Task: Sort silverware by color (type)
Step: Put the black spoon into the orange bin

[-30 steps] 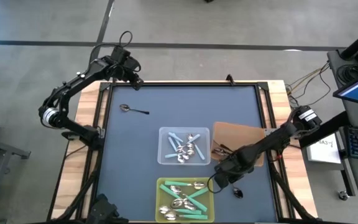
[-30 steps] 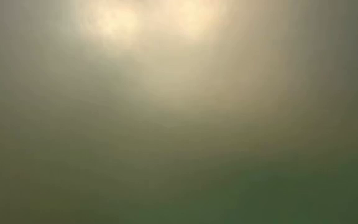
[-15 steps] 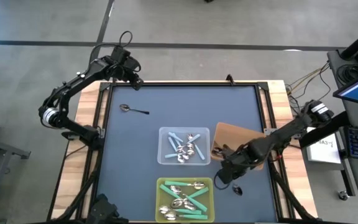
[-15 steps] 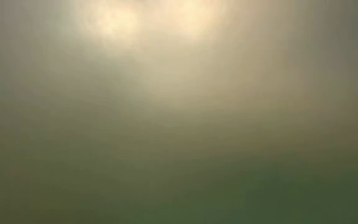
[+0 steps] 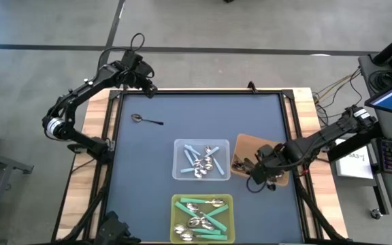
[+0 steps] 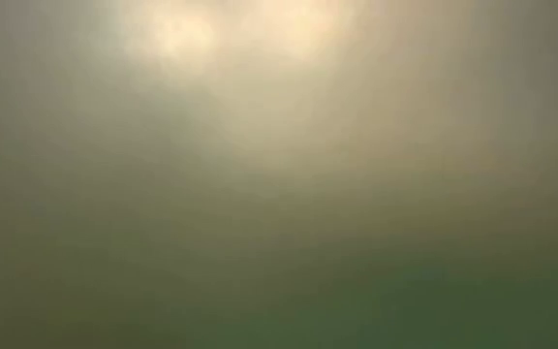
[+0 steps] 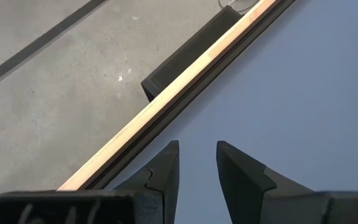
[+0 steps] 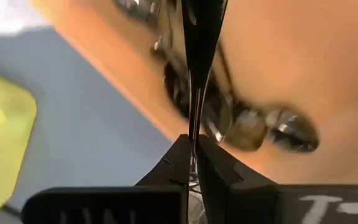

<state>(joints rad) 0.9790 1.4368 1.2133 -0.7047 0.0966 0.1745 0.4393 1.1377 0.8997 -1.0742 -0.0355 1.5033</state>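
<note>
- Bins on the dark table mat: three. A clear bin at the centre, a yellow-green bin at the near edge, a brown bin just to the right of the clear one.
- Clear bin: about four light-blue-handled spoons, overlapping.
- Yellow-green bin: about five teal-handled spoons, overlapping; exact count unclear.
- Brown bin: several dark-handled spoons in a pile; number cannot be told.
- One dark spoon lies alone on the mat, well apart from the bins.
- Right gripper: above the brown bin's near edge, fingers clamped on a thin black-handled spoon.
- Left gripper: at the far left table corner, fingers slightly apart, holding nothing.
</note>
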